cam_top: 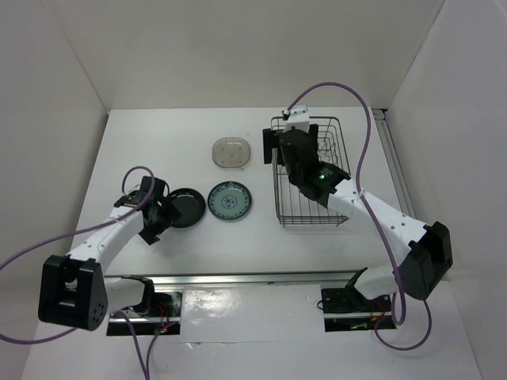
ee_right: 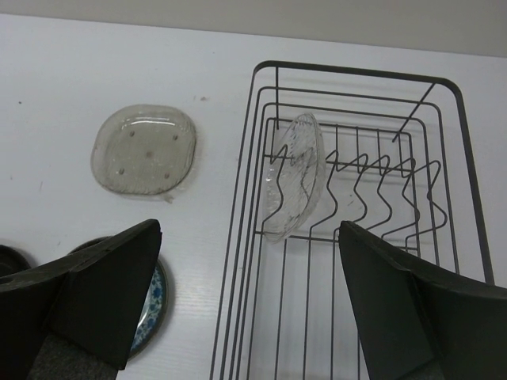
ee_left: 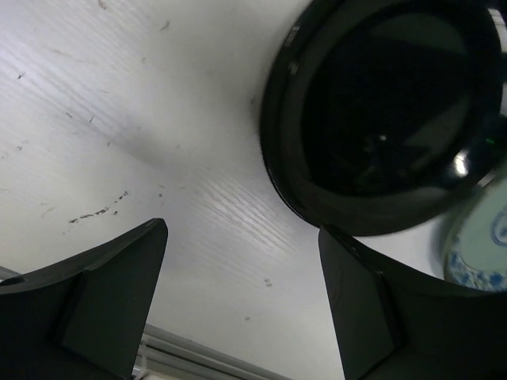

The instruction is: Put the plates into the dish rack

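The glossy black plate (cam_top: pixel 184 207) lies flat on the table at the left, and fills the upper right of the left wrist view (ee_left: pixel 380 111). My left gripper (cam_top: pixel 162 214) (ee_left: pixel 244 229) is open and empty, just beside the black plate's near left rim. The blue-and-white plate (cam_top: pixel 230 200) (ee_left: pixel 479 245) (ee_right: pixel 151 313) lies next to the black one. The beige speckled plate (cam_top: pixel 232 152) (ee_right: pixel 142 150) lies further back. The clear glass plate (ee_right: pixel 295 176) stands on edge between the dividers of the dish rack (cam_top: pixel 313 223) (ee_right: pixel 356 72). My right gripper (cam_top: pixel 279 150) (ee_right: pixel 249 228) is open and empty above the rack's left side.
White walls enclose the table on the left, back and right. A metal rail (cam_top: pixel 238 279) runs along the near edge by the arm bases. The right arm's purple cable (cam_top: pixel 360 119) arcs over the rack.
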